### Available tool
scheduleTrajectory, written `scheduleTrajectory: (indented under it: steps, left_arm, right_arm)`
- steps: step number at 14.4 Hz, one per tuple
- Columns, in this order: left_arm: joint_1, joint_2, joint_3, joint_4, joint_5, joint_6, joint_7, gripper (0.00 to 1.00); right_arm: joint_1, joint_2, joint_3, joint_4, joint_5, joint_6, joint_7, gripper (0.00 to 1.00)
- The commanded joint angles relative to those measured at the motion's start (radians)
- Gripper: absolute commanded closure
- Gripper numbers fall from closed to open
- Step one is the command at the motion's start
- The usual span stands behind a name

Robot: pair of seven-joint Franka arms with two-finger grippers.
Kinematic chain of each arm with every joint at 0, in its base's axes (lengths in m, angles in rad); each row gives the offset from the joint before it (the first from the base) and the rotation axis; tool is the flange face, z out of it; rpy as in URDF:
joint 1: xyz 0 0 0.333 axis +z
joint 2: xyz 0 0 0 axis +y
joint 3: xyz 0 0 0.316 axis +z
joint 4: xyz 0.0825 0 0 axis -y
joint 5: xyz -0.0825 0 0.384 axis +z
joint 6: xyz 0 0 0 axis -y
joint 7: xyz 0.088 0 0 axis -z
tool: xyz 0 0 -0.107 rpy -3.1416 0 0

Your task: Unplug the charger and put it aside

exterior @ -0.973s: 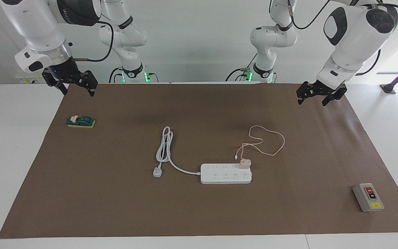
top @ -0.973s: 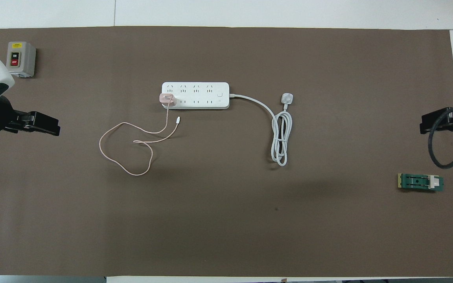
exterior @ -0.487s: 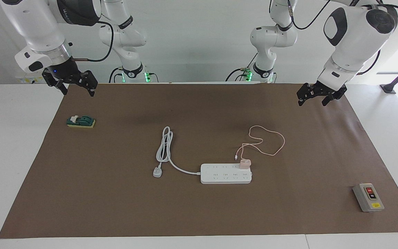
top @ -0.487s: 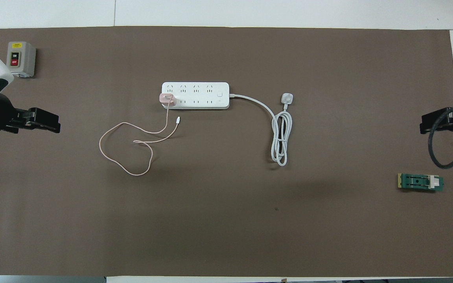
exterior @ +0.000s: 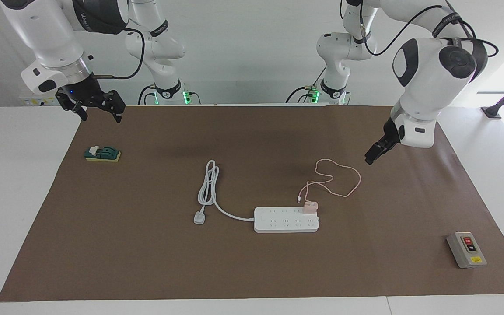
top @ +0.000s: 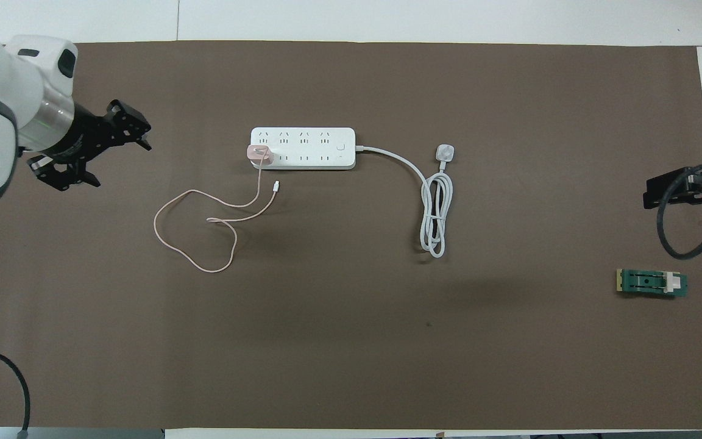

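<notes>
The charger (exterior: 309, 206) (top: 259, 153), a small pale pink cube, is plugged into the end socket of the white power strip (exterior: 286, 220) (top: 302, 146) toward the left arm's end. Its thin pink cable (exterior: 359, 177) (top: 156, 225) loops over the mat on the robots' side of the strip. My left gripper (exterior: 369, 159) (top: 118, 163) hangs open and empty above the mat, beside the cable loop toward the left arm's end. My right gripper (exterior: 99, 117) (top: 652, 192) waits open and empty, high over the middle of the mat's edge at the right arm's end.
A thick white cord (exterior: 208, 183) (top: 436, 213) runs from the strip to a white three-pin plug (exterior: 199, 217) (top: 446, 152). A grey switch box (exterior: 466, 249) sits at the left arm's end. A green part (exterior: 102, 154) (top: 651, 283) lies below the right gripper.
My left arm has swung down and inward, turning its wrist, so its gripper now hangs close to the cable loop. The right gripper has barely shifted. Charger and strip are unmoved.
</notes>
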Motion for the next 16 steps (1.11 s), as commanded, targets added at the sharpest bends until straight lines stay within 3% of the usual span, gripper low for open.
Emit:
scheduleTrajectory:
  steps: [1, 3, 7, 8, 12, 16]
  left_arm:
    - [-0.054, 0.099, 0.011, 0.049, -0.022, 0.115, -0.28, 0.0]
    - [-0.082, 0.142, 0.011, 0.049, -0.022, 0.203, -0.471, 0.0]
    - [-0.12, 0.215, 0.013, 0.057, -0.019, 0.247, -0.78, 0.0]
    - [-0.139, 0.239, 0.013, 0.061, -0.012, 0.287, -0.879, 0.0]
    - [-0.167, 0.286, 0.013, 0.06, -0.012, 0.284, -1.013, 0.0]
    - [-0.2, 0.302, 0.015, 0.054, -0.01, 0.28, -1.066, 0.0]
  right_arm:
    - [0.006, 0.029, 0.011, -0.039, 0.051, 0.046, 0.112, 0.0]
    - [0.04, 0.076, 0.011, -0.036, 0.096, 0.066, 0.227, 0.0]
    - [0.115, 0.174, 0.011, -0.036, 0.211, 0.156, 0.493, 0.0]
    - [0.167, 0.229, 0.011, -0.036, 0.308, 0.222, 0.666, 0.0]
    - [0.248, 0.323, 0.011, -0.005, 0.444, 0.321, 0.937, 0.0]
    - [0.33, 0.504, 0.011, 0.149, 0.528, 0.356, 1.177, 0.0]
